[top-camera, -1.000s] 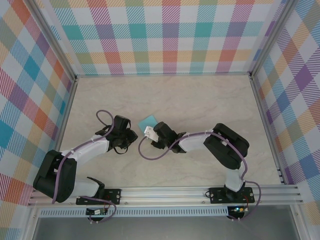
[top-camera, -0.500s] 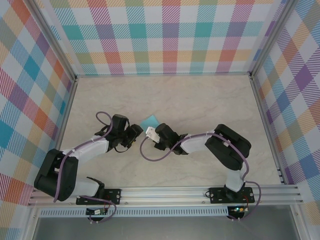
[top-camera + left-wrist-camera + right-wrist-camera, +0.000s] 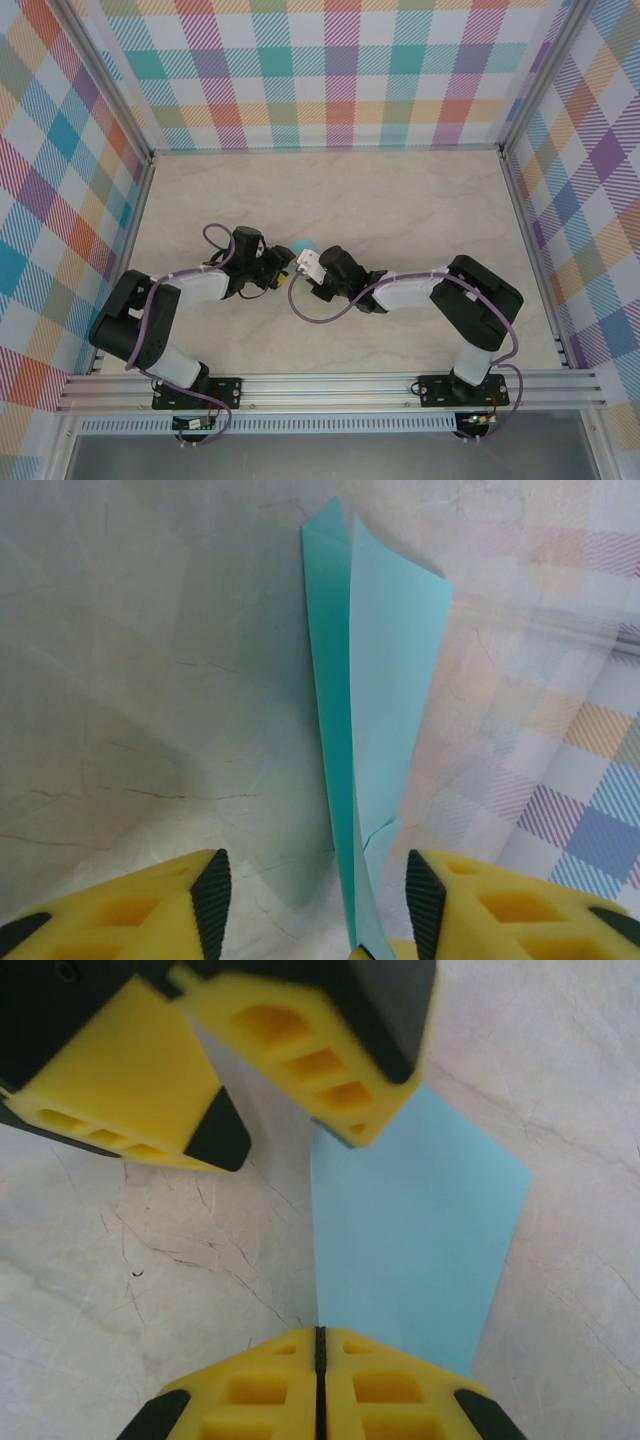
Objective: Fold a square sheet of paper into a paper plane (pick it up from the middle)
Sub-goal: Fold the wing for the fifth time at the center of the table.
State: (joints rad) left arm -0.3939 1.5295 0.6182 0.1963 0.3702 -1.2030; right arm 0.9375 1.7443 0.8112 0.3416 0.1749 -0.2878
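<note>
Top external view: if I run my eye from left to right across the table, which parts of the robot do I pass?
left arm → left gripper → right gripper → right arm

We see the paper [image 3: 390,670] as thin and matt, smooth between its sharp creases, without any sheen. The tabletop [image 3: 420,200] looks like a pale, marble-patterned laminate, smooth, with fine veins and a soft gloss. On the left hand [image 3: 318,902] and the right hand [image 3: 320,1360], the fingers [image 3: 130,920] look like matt yellow moulded plastic, pierced by hollow cells and faced with dull black pads. The arms [image 3: 475,300] wear black plastic shells with a slight sheen. The rail [image 3: 330,385] is brushed metal, and the walls [image 3: 340,70] carry a matt printed check.
</note>
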